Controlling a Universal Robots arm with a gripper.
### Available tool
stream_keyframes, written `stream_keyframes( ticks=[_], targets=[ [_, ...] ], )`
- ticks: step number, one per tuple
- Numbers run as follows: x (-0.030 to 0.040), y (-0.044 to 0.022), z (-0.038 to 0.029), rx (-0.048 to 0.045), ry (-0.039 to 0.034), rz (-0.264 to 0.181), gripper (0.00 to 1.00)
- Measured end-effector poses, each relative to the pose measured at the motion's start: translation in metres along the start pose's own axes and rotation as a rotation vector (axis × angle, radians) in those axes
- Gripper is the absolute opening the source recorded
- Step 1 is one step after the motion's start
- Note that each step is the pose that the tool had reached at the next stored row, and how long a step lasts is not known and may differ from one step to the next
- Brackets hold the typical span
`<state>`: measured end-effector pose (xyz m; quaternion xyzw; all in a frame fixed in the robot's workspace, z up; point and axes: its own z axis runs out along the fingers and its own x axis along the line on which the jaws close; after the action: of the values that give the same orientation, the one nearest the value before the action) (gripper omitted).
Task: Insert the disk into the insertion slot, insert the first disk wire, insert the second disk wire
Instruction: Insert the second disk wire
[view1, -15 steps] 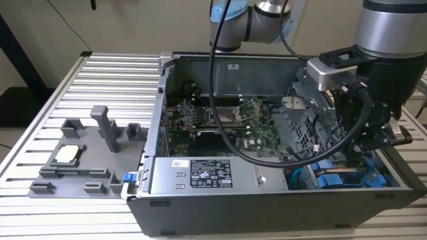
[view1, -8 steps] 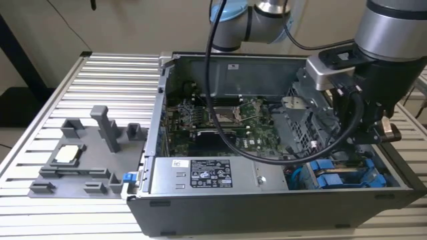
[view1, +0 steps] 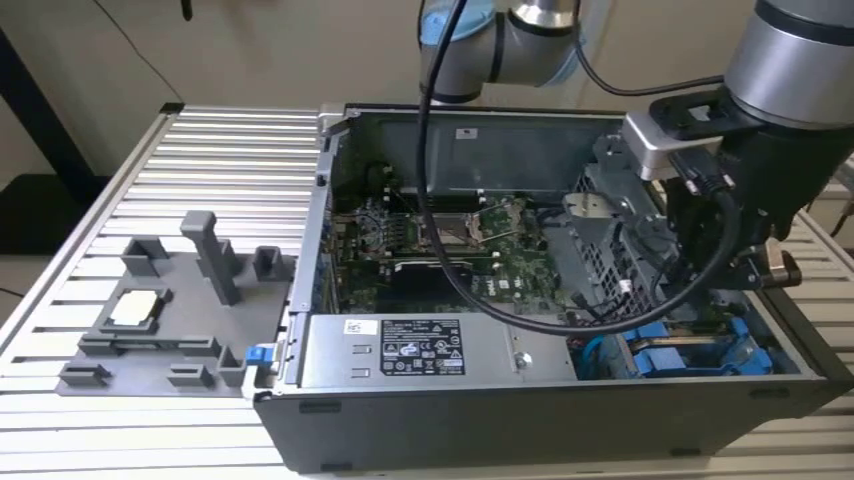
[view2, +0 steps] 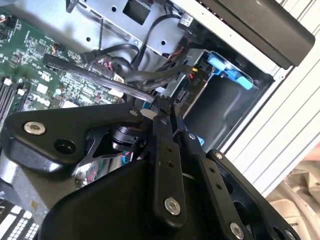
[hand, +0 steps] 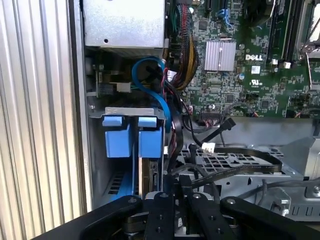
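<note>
Looks like the silver-grey disk in its bright blue plastic carrier (hand: 145, 165) already sits in the blue-trimmed grey insertion slot (hand: 107, 180) at lower right. The black end effector (hand: 181, 192) hovers beside it, fingers together on something; can't tell if the wires are in.

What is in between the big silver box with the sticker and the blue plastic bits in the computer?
In the exterior view, a bundle of coloured wires sits between the silver box and the blue drive carriers. The first wrist view shows a looping blue cable there too.

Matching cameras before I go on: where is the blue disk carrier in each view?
Exterior view: blue disk carrier, low at the exterior view's right.
Second wrist view: blue disk carrier beside the case wall.
First wrist view: blue disk carrier beside the blue cable.
Shared landmark: green circuit board.
</note>
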<state>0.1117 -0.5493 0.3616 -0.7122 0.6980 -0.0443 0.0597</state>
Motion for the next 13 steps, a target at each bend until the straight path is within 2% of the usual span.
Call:
stream_keyframes(
  ticks=[9, 13],
  targets=[
    [0.0074, -0.014, 0.0019, -0.0769, -0.0013, 0.002, 0.16],
    [0.0108, -0.02, 0.0028, -0.1079, -0.0021, 0.003, 0.16]
  ],
)
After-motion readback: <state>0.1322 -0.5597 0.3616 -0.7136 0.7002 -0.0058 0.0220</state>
